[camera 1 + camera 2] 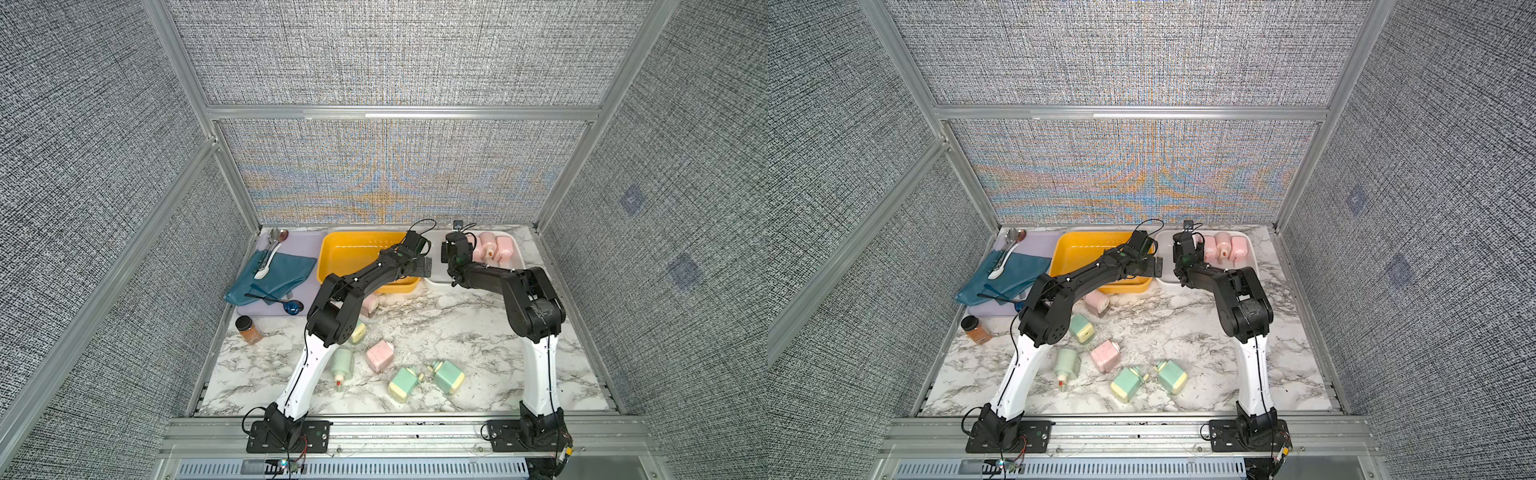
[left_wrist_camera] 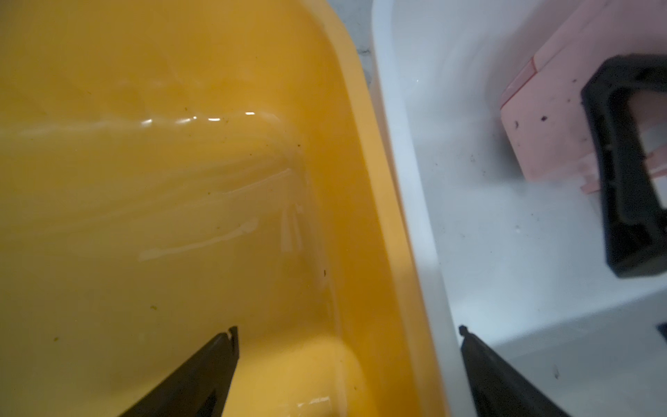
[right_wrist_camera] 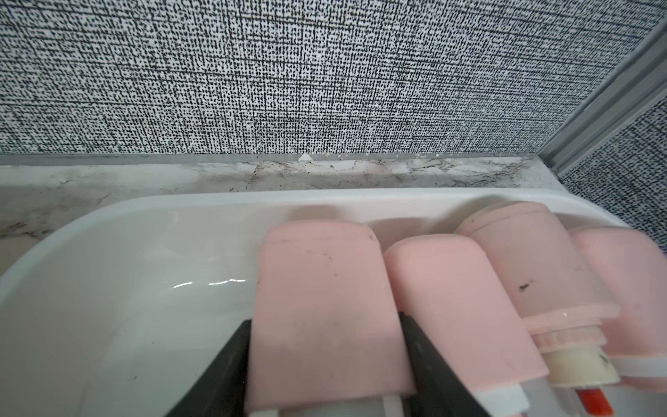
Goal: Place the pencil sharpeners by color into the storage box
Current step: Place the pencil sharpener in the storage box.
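Your right pincer (image 3: 325,321) was down inside the white bin (image 3: 108,289), jaws opening at both flat sides of a pink sharpener (image 3: 325,274). And there it sat, lined up just beside three other pink sharpeners (image 3: 534,274), all lying side by side in the same bin. That row looked deliberate: pinks together in white, packed close so more could fit. The one between the jaws seemed low enough to touch the bin floor, though the wrist view couldn't settle that, so I judged this the moment of setting down, not of carrying.

Your left pincer (image 2: 349,330) hung wide apart and empty, straddling the rims where the yellow bin (image 2: 144,180) meets the white one. The yellow bin held nothing; it read as the home for the greens.

Out on the marble surface (image 1: 457,332), four green sharpeners (image 1: 403,382) lay scattered with two loose pink sharpeners (image 1: 380,353), one of them tucked behind the left arm, close to the yellow bin's front wall.

Letting go cleanly mattered now: a jaw dragging out could nudge the neighbour.
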`<action>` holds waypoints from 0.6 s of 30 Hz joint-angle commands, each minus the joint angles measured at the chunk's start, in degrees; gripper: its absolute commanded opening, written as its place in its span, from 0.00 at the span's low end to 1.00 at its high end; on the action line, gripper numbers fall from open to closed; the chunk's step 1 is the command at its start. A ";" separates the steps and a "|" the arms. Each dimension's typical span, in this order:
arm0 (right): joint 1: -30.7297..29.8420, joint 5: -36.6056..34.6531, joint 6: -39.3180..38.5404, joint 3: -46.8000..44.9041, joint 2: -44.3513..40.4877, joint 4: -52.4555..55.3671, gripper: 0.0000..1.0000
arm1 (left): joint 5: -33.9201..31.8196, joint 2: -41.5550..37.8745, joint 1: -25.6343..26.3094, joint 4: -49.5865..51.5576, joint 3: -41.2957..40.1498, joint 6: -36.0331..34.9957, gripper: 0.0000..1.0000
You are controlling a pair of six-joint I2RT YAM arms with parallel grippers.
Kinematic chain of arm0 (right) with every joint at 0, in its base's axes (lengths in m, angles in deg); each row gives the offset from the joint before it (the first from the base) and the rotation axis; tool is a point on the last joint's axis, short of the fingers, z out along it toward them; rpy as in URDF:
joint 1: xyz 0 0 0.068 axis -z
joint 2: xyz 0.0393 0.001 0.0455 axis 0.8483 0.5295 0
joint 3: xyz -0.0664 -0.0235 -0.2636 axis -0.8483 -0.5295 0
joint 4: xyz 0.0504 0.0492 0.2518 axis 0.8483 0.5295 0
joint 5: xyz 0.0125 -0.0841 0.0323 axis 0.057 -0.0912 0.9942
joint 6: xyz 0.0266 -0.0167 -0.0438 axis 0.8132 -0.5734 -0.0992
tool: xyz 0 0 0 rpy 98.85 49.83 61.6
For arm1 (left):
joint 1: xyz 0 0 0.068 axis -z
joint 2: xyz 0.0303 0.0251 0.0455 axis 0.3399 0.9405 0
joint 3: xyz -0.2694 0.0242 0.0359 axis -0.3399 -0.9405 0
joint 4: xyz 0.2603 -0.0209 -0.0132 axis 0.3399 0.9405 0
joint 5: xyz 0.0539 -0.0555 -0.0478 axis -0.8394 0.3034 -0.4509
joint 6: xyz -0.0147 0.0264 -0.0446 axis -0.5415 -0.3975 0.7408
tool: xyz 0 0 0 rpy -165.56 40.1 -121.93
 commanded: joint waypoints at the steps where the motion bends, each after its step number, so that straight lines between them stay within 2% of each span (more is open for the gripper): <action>1: 0.04 -1.66 0.37 0.27 -0.13 -0.10 0.63 | -1.32 0.67 -0.15 2.41 0.81 -0.53 0.99; 2: 0.10 -1.74 0.46 0.09 -0.22 -0.19 0.71 | -1.35 0.72 -0.16 2.70 1.02 -0.44 0.99; 3: 0.13 -1.69 0.55 -0.01 -0.23 -0.27 0.73 | -1.30 0.72 -0.16 2.93 1.16 -0.46 0.99; 13: 0.09 -1.23 0.17 -0.09 -0.34 -0.08 0.73 | -2.24 0.57 -0.23 3.90 1.42 -1.06 0.99; 18: -0.48 0.44 -0.33 0.92 -2.35 4.39 0.73 | -2.24 0.97 -0.24 4.30 2.07 -1.75 0.99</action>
